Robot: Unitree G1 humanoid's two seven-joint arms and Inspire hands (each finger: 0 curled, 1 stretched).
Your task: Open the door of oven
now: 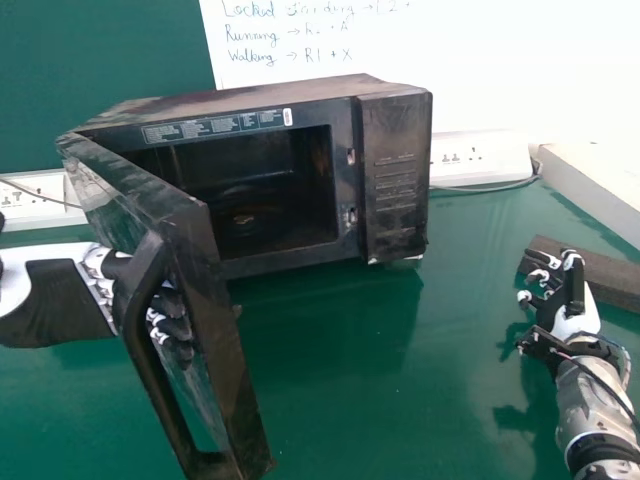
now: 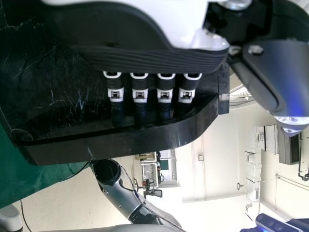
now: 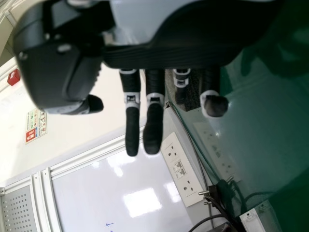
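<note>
The black microwave oven (image 1: 395, 175) has its door (image 1: 235, 350) swung wide, with its dark cavity exposed. At the left of the head view, my left hand (image 1: 98, 282) has its fingers in the gap between the door handle (image 1: 150, 350) and the door's outer face. The left wrist view shows the left hand (image 2: 140, 94) with straight fingers passing behind the handle (image 2: 120, 147), their tips partly hidden. My right hand (image 1: 574, 305) is over the table's right side, away from the oven. In the right wrist view, the right hand (image 3: 154, 116) has relaxed fingers, some slightly bent.
A dark foam-like block (image 1: 610, 275) lies beside the right hand on the green table (image 1: 350, 400). White socket strips (image 1: 480, 158) run behind the oven, with a cable at their foot. A pale ledge (image 1: 600, 185) stands at the back right.
</note>
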